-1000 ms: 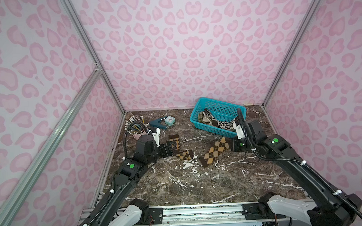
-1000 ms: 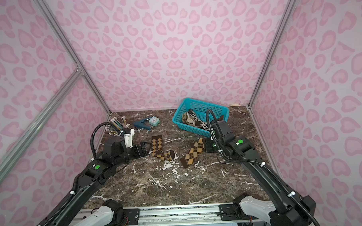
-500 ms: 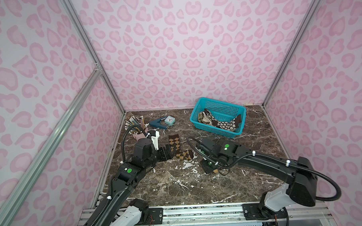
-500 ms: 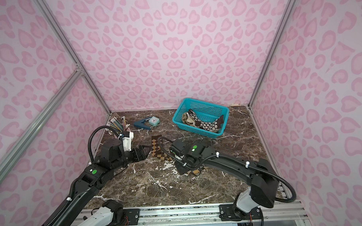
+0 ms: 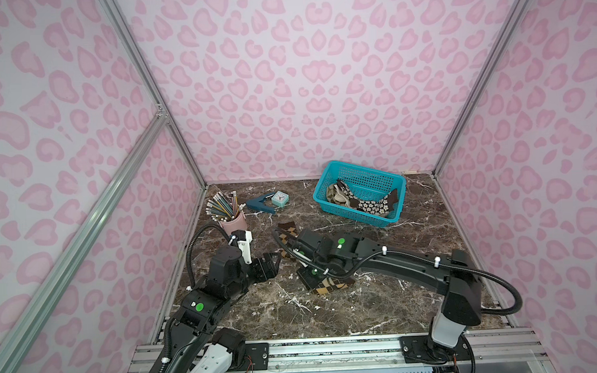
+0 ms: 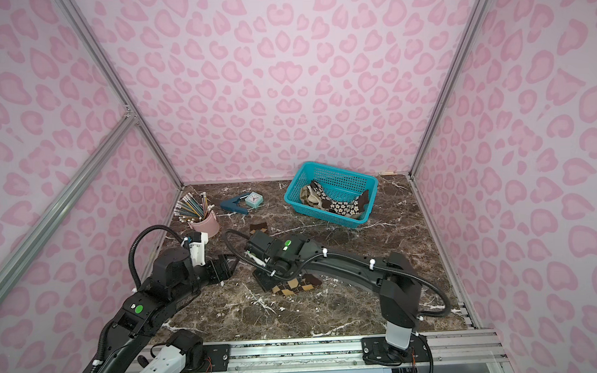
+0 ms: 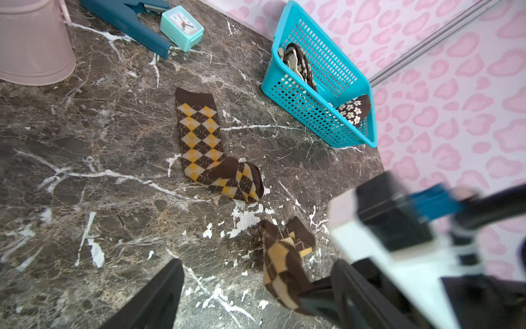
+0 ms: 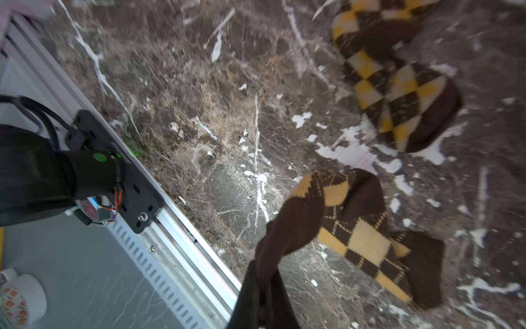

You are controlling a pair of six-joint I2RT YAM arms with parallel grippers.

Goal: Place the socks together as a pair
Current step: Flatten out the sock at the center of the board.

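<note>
counter: dark brown marble counter with white veins, pink heart-print walls round it
right fingers: right fingers pinched fully shut on the bunched dark-brown end of the held argyle sock, a soft knit sock in brown and tan diamonds
held sock place: near centre of the counter, mostly under the black right arm in both top views. The pinched end is lifted and the rest trails down and seems to lie on the marble. The right wrist view is blurred, so I can't tell how much of it touches.
left fingers: left fingers spread wide, nothing in them, high over the counter at near left. They point right toward the socks. The held argyle sock shows in the gap between them in the left wrist view, not touching.
flat sock: second brown-and-tan argyle knit sock, the flat argyle sock, lies flat just beyond the held one with its foot bent at the heel. Its brown cuff points far, and the foot is hidden by the right arm in the top views.
pair gap: the toe of the flat argyle sock is near the held argyle sock, with a strip of bare marble between them
basket: teal plastic mesh basket, far right
basket contents: dark brown sock with cream flowers with one end up on the right rim, and a cream-and-brown striped sock bunched at the left end
clutter far left: pink cup of pencils, dark blue stapler, small mint-green clock, all well apart from the argyle socks
</note>
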